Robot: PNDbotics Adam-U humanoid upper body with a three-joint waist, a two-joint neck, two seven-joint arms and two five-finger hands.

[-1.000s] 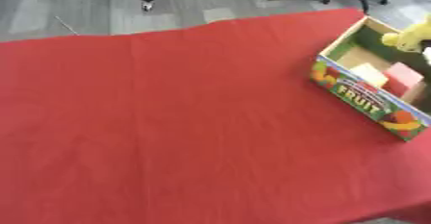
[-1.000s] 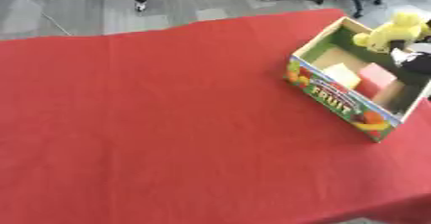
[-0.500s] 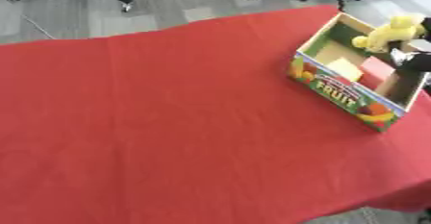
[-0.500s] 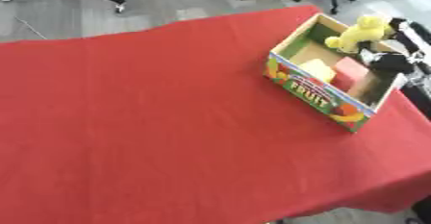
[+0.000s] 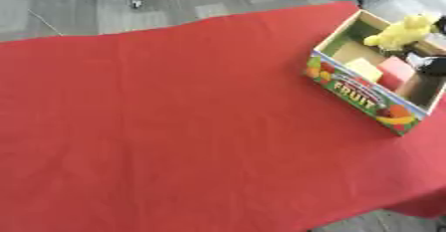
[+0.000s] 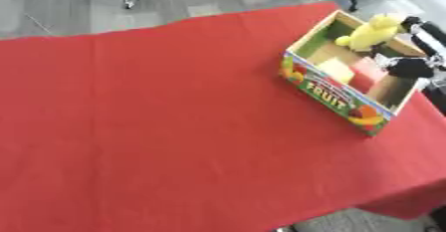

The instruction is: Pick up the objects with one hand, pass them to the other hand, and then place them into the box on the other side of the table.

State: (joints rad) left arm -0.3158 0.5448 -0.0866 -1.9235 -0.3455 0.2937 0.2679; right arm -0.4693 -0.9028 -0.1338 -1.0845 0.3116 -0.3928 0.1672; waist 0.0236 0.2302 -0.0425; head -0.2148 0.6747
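Red cloth-covered surface fills most of the frame. No loose objects left on it that I can see.

Open cardboard box with a printed fruit-pattern side sits at the upper right, set at an angle near the surface's right edge. Front panel reads "FRUIT" in white capitals; drawn fruit around the word, including something banana-like at the lower corner. No other writing legible.

Inside the box: a pale yellow block and a pink-red block, just beside each other, mid-box. They lie flat on the box floor, which I judge to mean they were already dropped in.

Fuzzy yellow plush toy sits at the far end of the box, over the rim or just inside; I cannot tell whether it is resting there or carried.

My right hand comes in from the right edge, a dark shape over the box's right wall, near the pink-red block. Its fingers are released; I cannot tell whether it touches the plush. It sits there, I judge, because this is the drop-off side.

Left hand shows in neither view.

Judgement: task at or near its end; the placing step is all I see under way.
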